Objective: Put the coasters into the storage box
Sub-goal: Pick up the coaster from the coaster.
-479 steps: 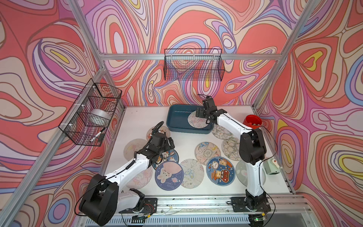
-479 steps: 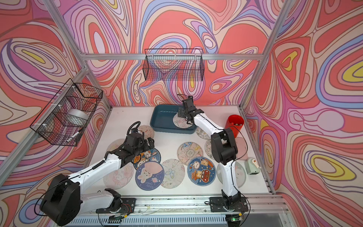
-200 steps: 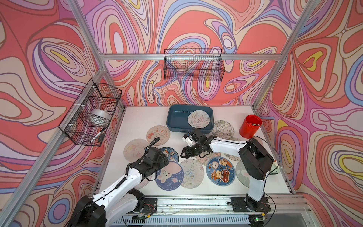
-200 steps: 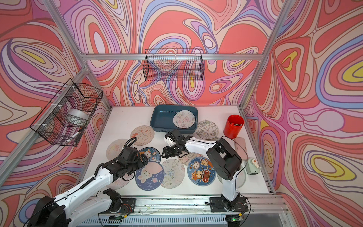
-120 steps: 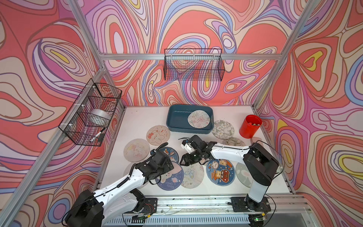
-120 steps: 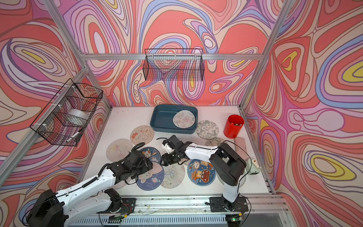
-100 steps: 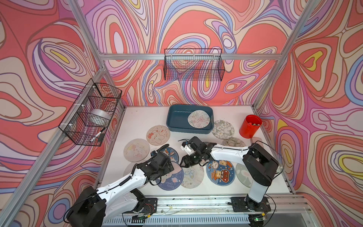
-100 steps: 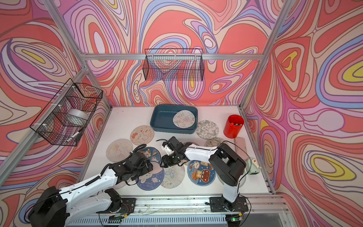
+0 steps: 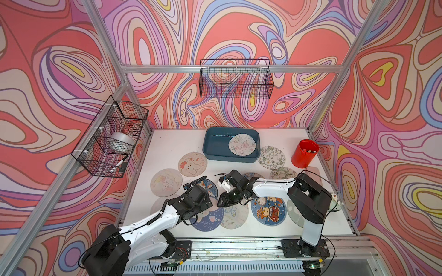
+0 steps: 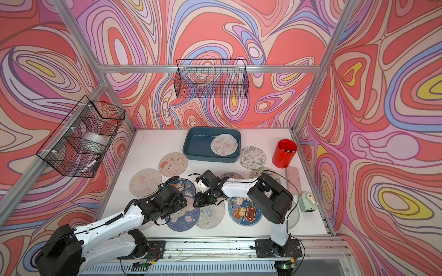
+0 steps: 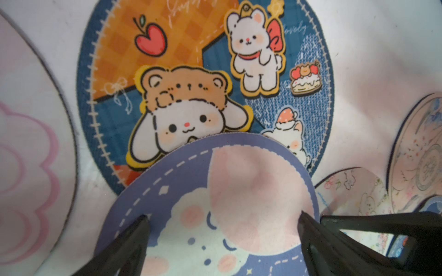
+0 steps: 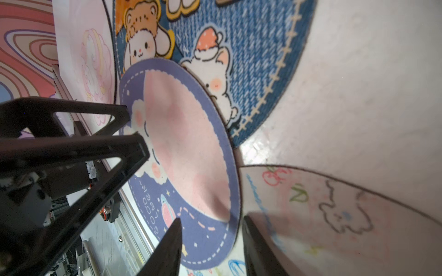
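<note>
The teal storage box [image 9: 210, 145] stands at the back with one pale coaster [image 9: 242, 144] inside. Several coasters lie spread over the white table. A purple bunny coaster [image 9: 207, 221] [image 12: 186, 133] overlaps a denim-blue bear coaster [image 11: 191, 59] near the front. My left gripper [image 11: 223, 224] is wide open, its fingers resting on the purple coaster's face. My right gripper [image 12: 211, 239] [image 9: 220, 203] faces it. Its jaws are narrowed but apart, straddling the purple coaster's rim beside a beige coaster [image 12: 334, 215]. Nothing is lifted.
A red cup [image 9: 304, 153] stands at the back right, next to a flowered coaster [image 9: 271, 157]. Black wire baskets hang on the back wall [image 9: 235, 78] and the left wall [image 9: 112, 136]. A small green device [image 10: 308, 202] sits at the right edge.
My right arm left the box, where a coaster now lies, and came down to the front centre, its jaws narrowing. My left arm drew back and down onto the purple coaster.
</note>
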